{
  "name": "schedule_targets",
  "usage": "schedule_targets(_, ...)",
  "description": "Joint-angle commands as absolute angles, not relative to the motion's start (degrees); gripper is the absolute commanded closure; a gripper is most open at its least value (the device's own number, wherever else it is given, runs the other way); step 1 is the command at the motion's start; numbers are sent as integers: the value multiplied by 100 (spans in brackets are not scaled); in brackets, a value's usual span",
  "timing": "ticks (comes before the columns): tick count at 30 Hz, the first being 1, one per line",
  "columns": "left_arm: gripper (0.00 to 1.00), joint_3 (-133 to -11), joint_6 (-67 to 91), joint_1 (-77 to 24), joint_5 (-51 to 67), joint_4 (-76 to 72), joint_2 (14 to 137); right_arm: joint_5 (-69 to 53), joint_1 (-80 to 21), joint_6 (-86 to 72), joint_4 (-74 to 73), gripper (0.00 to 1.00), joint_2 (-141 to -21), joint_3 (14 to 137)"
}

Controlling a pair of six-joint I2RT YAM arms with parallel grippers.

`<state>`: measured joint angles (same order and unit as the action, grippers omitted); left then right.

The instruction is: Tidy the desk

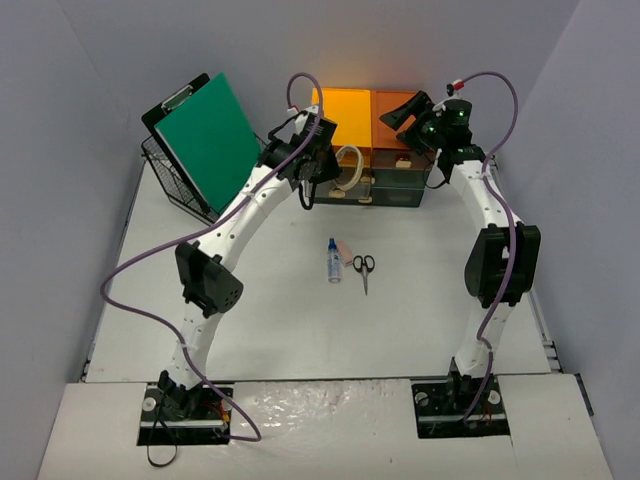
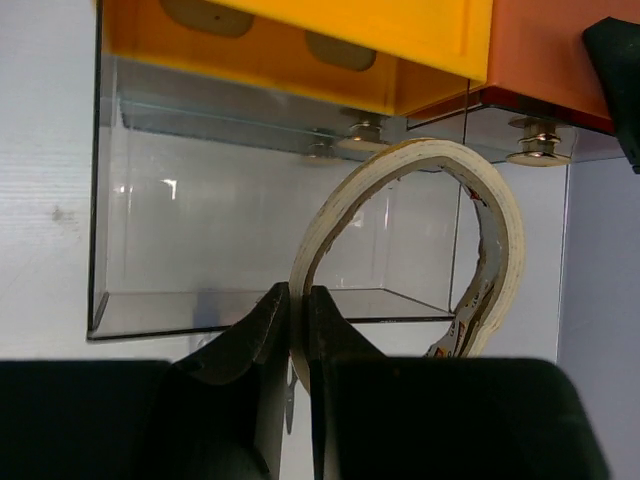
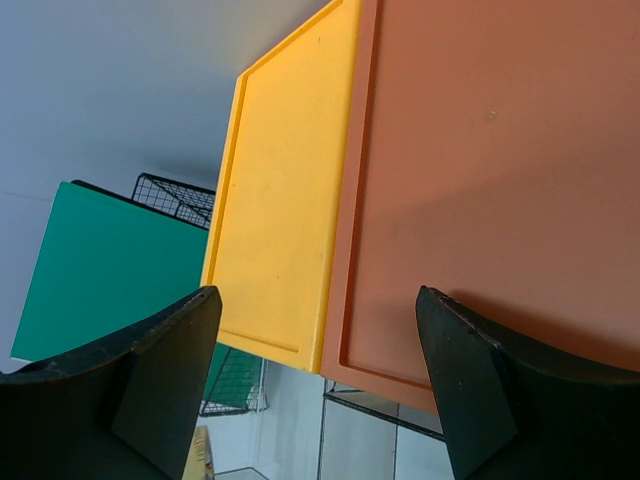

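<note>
Worktop (image 1: 300, 330): matte white, flat. Left tool (image 2: 298, 300) clamped on thin, curved cream tape ring (image 2: 420, 152) before clear drawer (image 2: 200, 230). Right tool (image 3: 318, 300) jaws apart over smooth orange lid (image 3: 480, 150).

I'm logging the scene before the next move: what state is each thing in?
Left gripper: shut on the tape roll.
Right gripper: open, empty.
Scissors: closed, lying flat.
Bottle: cap on.
Green board: leaning in the wire basket.
</note>
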<state>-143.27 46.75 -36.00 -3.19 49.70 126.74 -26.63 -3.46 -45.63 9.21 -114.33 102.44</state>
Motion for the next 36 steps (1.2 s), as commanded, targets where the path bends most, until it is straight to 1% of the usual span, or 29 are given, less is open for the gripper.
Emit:
schedule_targets(1,100,-14994,4386,-3411,0,4888,12506,-2701,-387,-4519,515,24,-11203,9998)
schedule_targets(11,100,-14352,4288,-3202,-98,4530,12267,-2725,-408,-4482,501,24,-11204,9947)
schedule_targets(18,100,-14615,4165,-3137,-177,4632,12544,-2707,-448,-4474,510,24,-11171,9905)
schedule_targets(32,100,-14555,4164,-2852,-88,4316,12612,-2689,-483,-4441,508,24,-11101,9765)
schedule_targets(36,100,-14579,4138,-2839,-136,4517,12710,-2682,-491,-4442,505,24,-11096,9737)
